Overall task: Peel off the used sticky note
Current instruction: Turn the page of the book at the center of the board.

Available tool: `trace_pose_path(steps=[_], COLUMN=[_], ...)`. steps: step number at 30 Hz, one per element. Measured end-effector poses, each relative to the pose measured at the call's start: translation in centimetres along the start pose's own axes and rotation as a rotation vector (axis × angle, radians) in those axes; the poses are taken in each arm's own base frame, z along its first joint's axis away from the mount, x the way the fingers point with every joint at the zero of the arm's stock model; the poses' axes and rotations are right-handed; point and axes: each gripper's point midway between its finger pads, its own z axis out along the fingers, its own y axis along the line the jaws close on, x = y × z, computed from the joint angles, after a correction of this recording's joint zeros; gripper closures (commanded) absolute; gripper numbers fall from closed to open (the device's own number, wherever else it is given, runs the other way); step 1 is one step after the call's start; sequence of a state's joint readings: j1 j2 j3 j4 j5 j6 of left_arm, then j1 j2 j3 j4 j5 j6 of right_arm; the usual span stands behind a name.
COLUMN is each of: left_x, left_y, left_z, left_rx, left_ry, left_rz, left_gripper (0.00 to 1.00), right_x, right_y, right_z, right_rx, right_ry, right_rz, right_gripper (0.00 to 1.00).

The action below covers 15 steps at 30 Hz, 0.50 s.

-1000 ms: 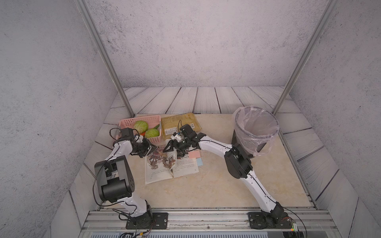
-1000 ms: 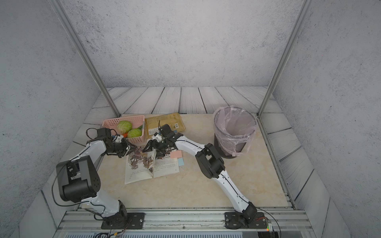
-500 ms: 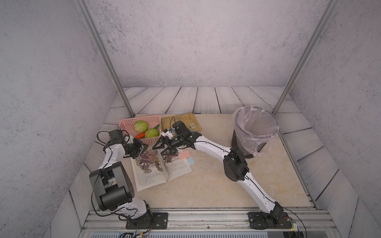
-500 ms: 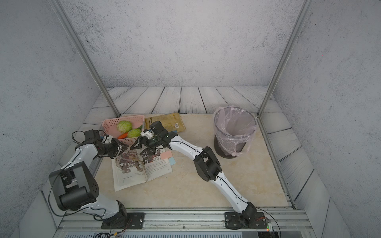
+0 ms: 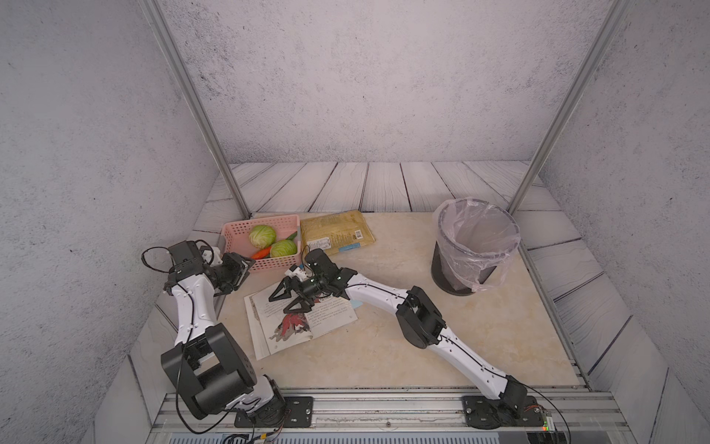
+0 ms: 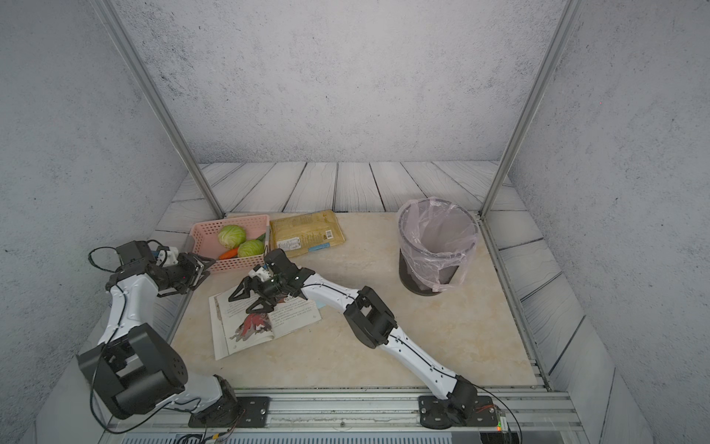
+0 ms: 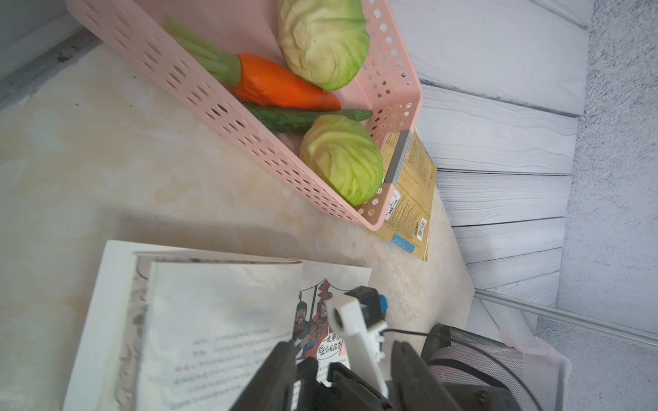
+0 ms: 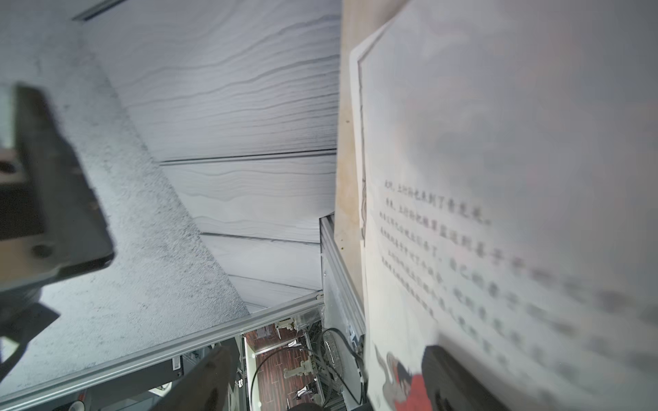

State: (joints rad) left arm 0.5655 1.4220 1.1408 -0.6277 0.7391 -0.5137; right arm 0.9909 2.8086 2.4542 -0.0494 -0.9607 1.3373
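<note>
Peeling seems unstarted: the left gripper [image 5: 241,275], jaws part open, sits by the pink basket [image 5: 269,263], the right gripper [image 5: 287,301] hangs wide and empty over the open book [image 5: 307,334], and next it must pinch the sticky note [image 5: 356,305], a blue sliver at the book's edge under its arm that only top views show.

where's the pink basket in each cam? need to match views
In a top view: pink perforated plastic basket left of centre, towards the back.
In a top view: same place.
Left wrist: diagonal across the upper picture.
Right wrist: not in it.
Landmark: open picture book, in all four.
</note>
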Motion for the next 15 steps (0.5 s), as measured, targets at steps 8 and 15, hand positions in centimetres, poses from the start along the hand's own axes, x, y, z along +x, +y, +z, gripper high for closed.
trace_pose_path(steps=[8,15], left_x=[1.1,2.6], left_y=[4.1,7.2], left_z=[1.5,4.8], left_rx=[-0.040,-0.079], left_ry=[0.041,0.148], left_rz=[-0.164,-0.280], left_gripper=[0.55,0.56], right_x=[-1.7,-2.1], right_y=[-0.7,-3.5], right_z=[0.5,-3.0], right_rx=[-0.027,0.063], right_ry=[-0.034,-0.127], right_rz=[0.020,0.069], right_gripper=[0.16,0.18])
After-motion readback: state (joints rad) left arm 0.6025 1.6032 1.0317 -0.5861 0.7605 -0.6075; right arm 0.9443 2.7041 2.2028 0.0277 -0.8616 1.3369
